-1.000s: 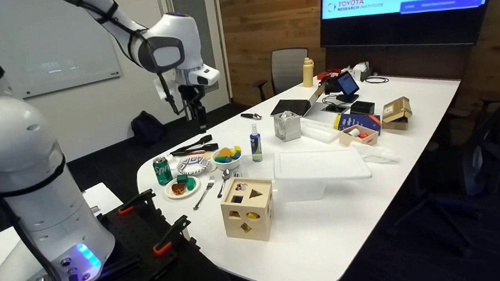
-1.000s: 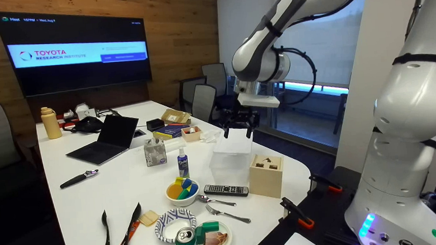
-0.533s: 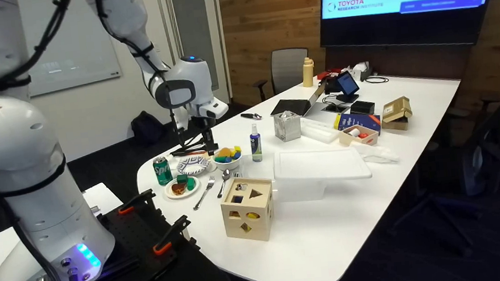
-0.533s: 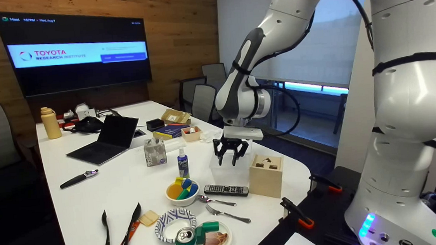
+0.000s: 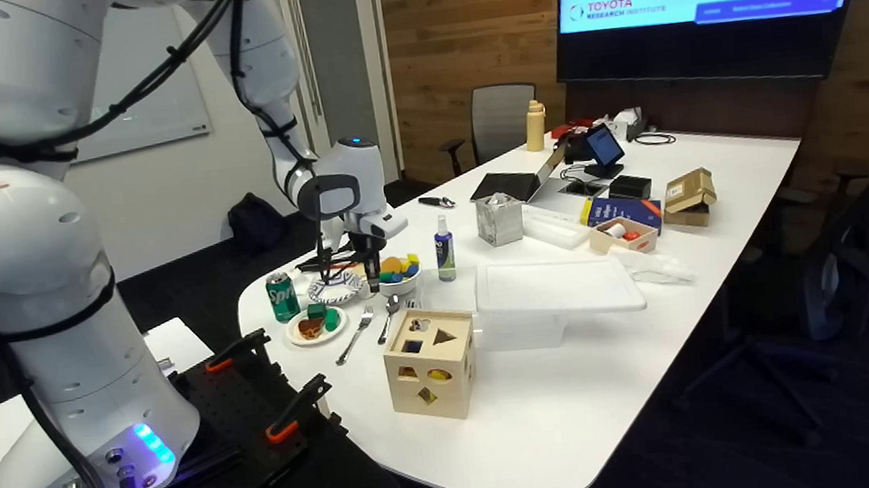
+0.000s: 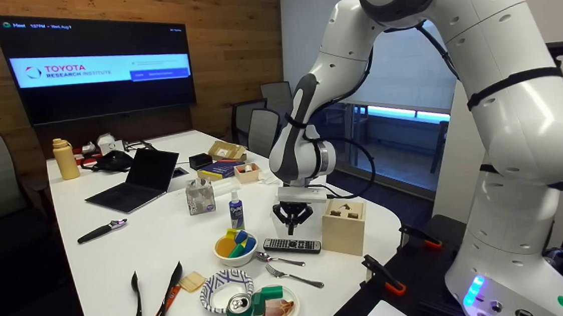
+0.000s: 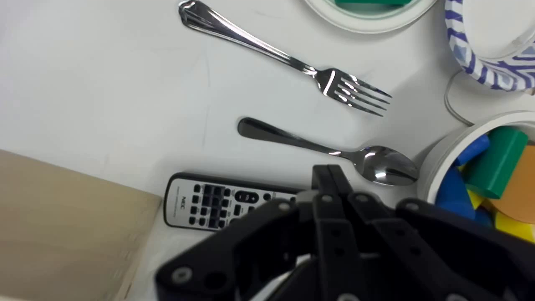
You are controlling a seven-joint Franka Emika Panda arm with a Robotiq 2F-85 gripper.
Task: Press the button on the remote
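Observation:
The remote (image 6: 298, 245) is dark with a pale button face and lies flat on the table. My gripper (image 6: 291, 230) hangs above it with the fingertips pointing down, and a gap seems to remain between tips and buttons. In the wrist view the two fingers meet along their tips with nothing between them, so the gripper (image 7: 328, 168) is shut. There the left half of the remote (image 7: 196, 205) shows; the gripper covers the rest, so I cannot tell which button is below the tips.
Beside the remote stands a wooden shape box (image 6: 344, 228); a clear plastic bin (image 5: 523, 331) is close by. A spoon (image 7: 288, 138), a fork (image 7: 267, 49) and a white bowl (image 6: 236, 260) of blocks lie near. A spray bottle (image 6: 236, 212) stands upright behind.
The arm has come down toward the table, bringing the gripper from high above the bin to just over the remote. Its jaws have gone from open to shut.

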